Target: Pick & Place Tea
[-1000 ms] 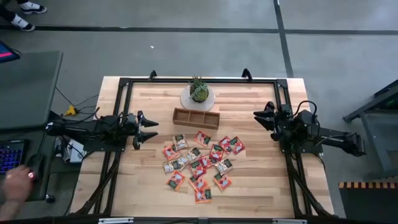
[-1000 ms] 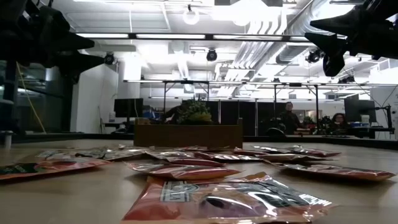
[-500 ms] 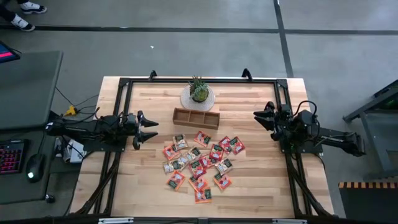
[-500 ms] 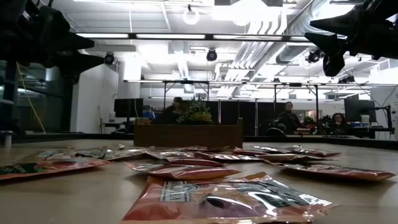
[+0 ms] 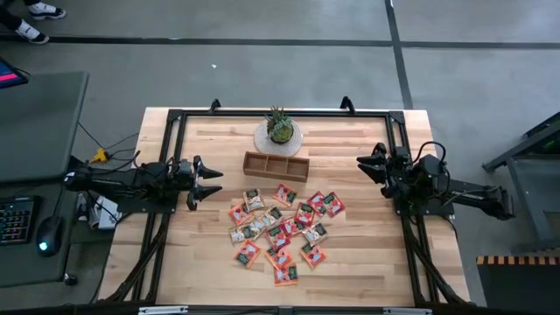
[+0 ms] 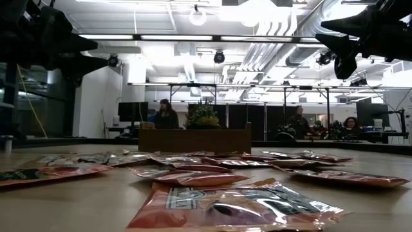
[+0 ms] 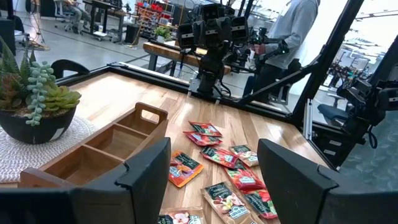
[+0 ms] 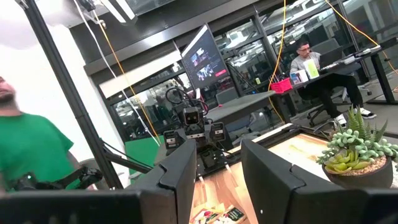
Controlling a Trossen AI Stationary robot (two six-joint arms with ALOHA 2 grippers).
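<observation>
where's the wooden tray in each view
High view: wooden tray at table centre, between potted plant and tea sachets.
Low view: wide brown box at mid-picture, plant behind it.
Left wrist view: lower left, beside the plant.
Right wrist view: not in it.
Shared landmark: the potted plant.

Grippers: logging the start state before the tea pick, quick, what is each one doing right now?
Left gripper: open, holding nothing, raised at the table's left side.
Right gripper: open, holding nothing, raised at the table's right side.

From my right pincer's (image 8: 214, 180) camera, the tea sachets (image 8: 217, 216) ahead were cut off at the edge; their print was too small to read.
</observation>
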